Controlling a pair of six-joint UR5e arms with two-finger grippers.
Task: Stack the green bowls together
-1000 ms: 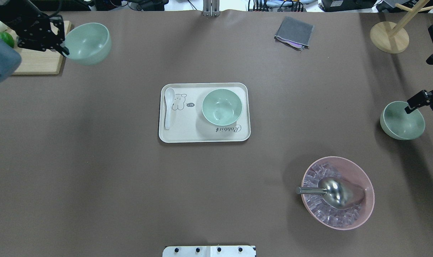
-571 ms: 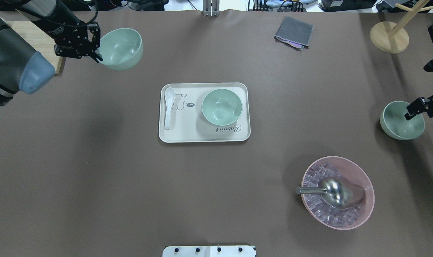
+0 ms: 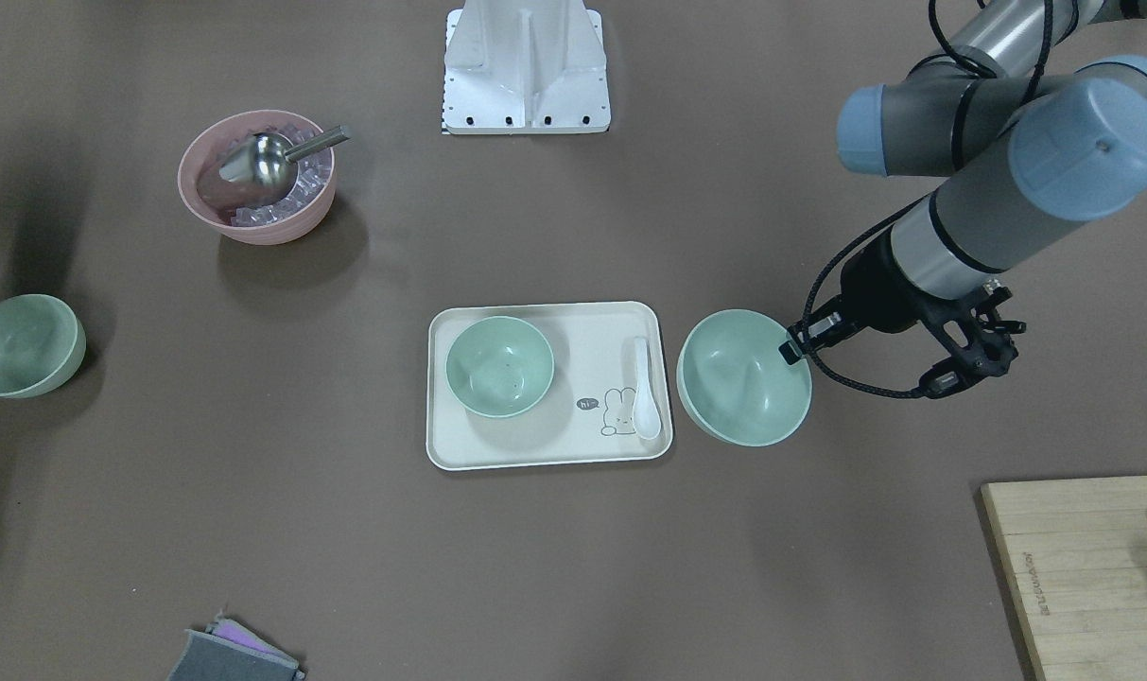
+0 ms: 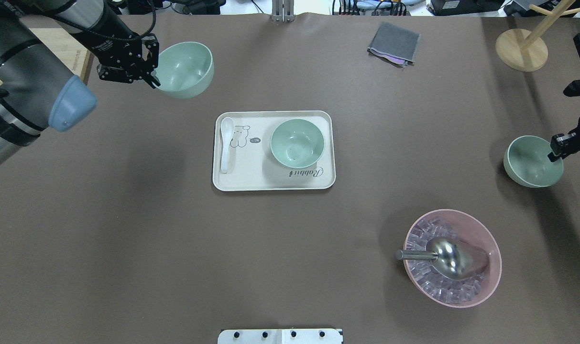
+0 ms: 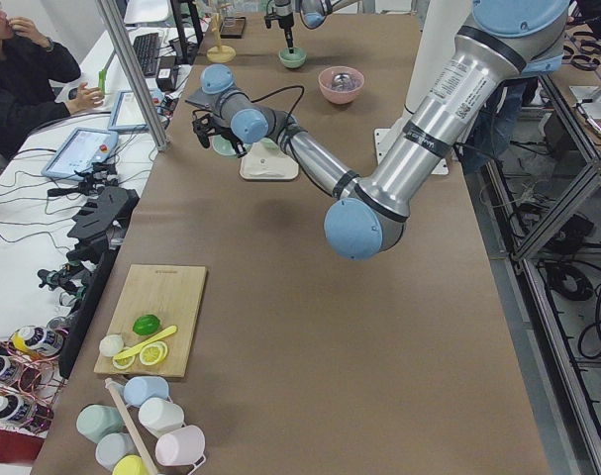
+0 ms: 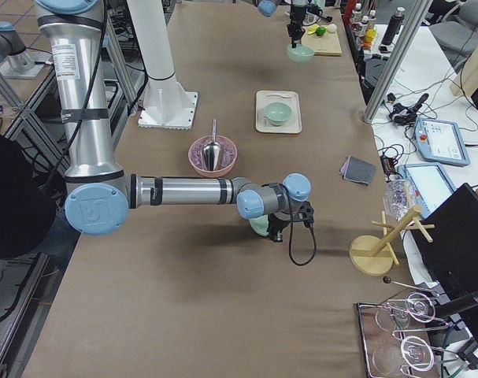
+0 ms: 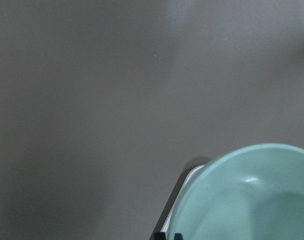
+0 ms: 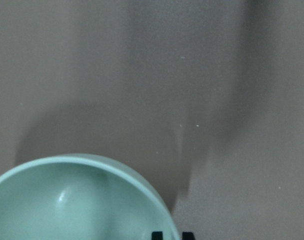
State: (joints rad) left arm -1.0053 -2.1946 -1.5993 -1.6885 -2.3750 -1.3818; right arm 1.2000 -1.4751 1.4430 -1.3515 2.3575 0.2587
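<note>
Three pale green bowls. One (image 4: pixel 297 143) sits on the right half of the cream tray (image 4: pixel 251 180), but on its left half in the front view (image 3: pixel 498 366). My left gripper (image 4: pixel 152 79) is shut on the rim of a second bowl (image 4: pixel 184 69) and holds it tilted in the air beyond the tray's left end; in the front view the bowl (image 3: pixel 743 378) hangs beside the tray (image 3: pixel 535 449). My right gripper (image 4: pixel 555 153) is closing on the near rim of the third bowl (image 4: pixel 529 162) at the table's right edge.
A white spoon (image 4: pixel 226 143) lies on the tray's left side. A pink bowl (image 4: pixel 486 286) with ice and a metal scoop (image 4: pixel 443 255) stands front right. A grey cloth (image 4: pixel 394 43) and a wooden stand (image 4: pixel 521 49) are at the back right, a cutting board (image 3: pixel 1084 567) at the back left.
My left gripper has carried its bowl to the right, from over the cutting board towards the tray. My right gripper has settled on the third bowl's rim, and that bowl shifted slightly left.
</note>
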